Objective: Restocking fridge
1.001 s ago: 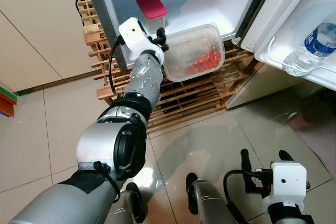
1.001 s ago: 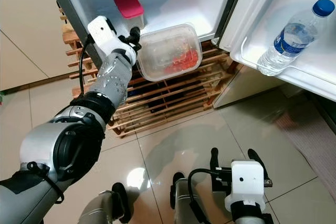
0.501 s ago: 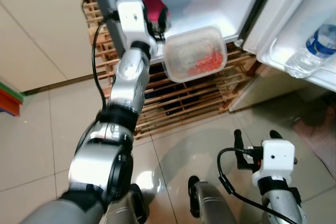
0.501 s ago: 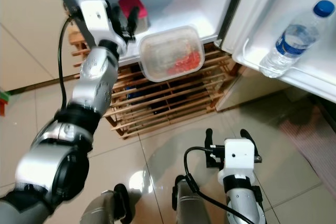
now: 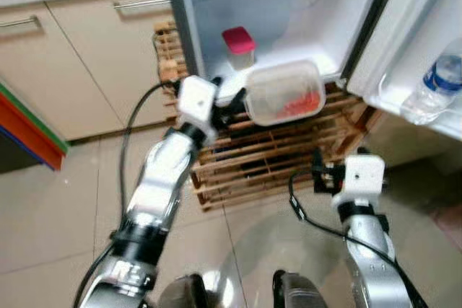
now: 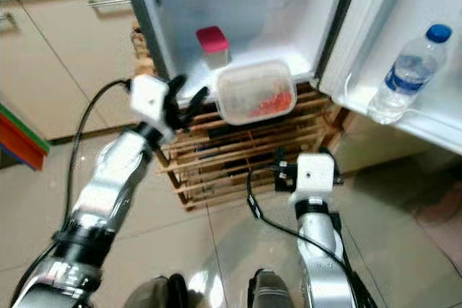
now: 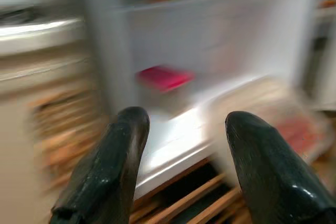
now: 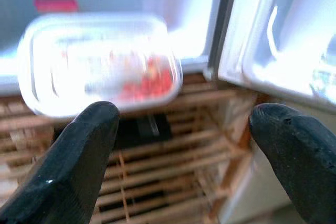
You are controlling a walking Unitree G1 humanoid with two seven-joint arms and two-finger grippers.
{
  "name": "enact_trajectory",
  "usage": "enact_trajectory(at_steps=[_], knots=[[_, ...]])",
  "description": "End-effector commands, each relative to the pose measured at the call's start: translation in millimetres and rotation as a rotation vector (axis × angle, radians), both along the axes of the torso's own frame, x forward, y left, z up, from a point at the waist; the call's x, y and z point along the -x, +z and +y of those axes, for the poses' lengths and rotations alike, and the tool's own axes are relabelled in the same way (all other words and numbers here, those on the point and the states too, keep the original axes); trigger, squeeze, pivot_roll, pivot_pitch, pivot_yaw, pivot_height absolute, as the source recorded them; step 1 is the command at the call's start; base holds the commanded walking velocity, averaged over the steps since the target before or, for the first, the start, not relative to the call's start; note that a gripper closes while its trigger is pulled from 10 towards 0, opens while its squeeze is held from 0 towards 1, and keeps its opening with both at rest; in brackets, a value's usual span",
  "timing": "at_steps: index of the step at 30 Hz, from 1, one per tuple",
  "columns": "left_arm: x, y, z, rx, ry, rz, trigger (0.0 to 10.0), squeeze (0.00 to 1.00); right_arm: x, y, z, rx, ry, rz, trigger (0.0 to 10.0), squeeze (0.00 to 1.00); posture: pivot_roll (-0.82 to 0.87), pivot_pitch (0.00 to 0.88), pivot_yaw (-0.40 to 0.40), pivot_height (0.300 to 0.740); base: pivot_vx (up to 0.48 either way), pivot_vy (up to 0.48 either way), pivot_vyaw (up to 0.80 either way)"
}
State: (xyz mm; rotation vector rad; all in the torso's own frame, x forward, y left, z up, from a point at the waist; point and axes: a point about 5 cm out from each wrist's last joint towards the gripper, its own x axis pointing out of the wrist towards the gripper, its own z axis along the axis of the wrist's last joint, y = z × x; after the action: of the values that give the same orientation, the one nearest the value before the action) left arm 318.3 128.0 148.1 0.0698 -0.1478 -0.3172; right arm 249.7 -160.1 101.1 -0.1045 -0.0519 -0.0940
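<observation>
Clear plastic container (image 6: 254,92) overhangs the fridge floor (image 6: 249,30), both grippers spread

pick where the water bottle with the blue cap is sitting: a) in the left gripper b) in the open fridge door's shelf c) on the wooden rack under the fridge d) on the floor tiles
b, the water bottle leans in the white shelf of the open fridge door, off to the robot's right, apart from both grippers.

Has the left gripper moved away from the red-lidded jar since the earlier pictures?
Yes. The left gripper has pulled back out of the fridge, away from the red-lidded jar, and now sits beside the clear food box, jaws open.
</observation>
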Motion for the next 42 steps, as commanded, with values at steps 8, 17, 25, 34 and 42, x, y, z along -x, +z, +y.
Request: enact_trajectory(at_steps=[8,17,25,34,42], knots=[[41.1,-58.8,39.0,-0.125,0.104,0.170,10.0,0.00,7.3,-0.3,-10.0,0.006,-0.041,-0.031,10.0,0.00,-0.15,0.015,0.052,0.740,0.000,0.000,0.00],[16.0,-41.3,19.9,-0.026,0.095,0.145,10.0,0.00,2.5,-7.5,-8.7,0.000,-0.065,-0.013,10.0,0.00,-0.16,0.005,0.053,0.740,0.000,0.000,0.00],[6.4,-34.5,12.3,-0.023,0.084,0.134,10.0,0.00,-4.2,-10.6,-4.5,-0.020,-0.055,0.021,10.0,0.00,-0.16,0.003,0.053,0.740,0.000,0.000,0.24],[-0.8,-32.6,6.8,-0.035,0.077,0.131,10.0,0.00,-7.4,-12.0,-5.4,-0.013,-0.062,0.027,10.0,0.00,-0.16,0.003,0.061,0.740,0.000,0.000,0.62],[-4.3,-32.1,3.2,-0.045,0.059,0.136,10.0,0.00,-7.2,-13.0,-4.9,-0.004,-0.065,0.023,10.0,0.00,-0.16,0.006,0.064,0.740,0.000,0.000,0.56]])
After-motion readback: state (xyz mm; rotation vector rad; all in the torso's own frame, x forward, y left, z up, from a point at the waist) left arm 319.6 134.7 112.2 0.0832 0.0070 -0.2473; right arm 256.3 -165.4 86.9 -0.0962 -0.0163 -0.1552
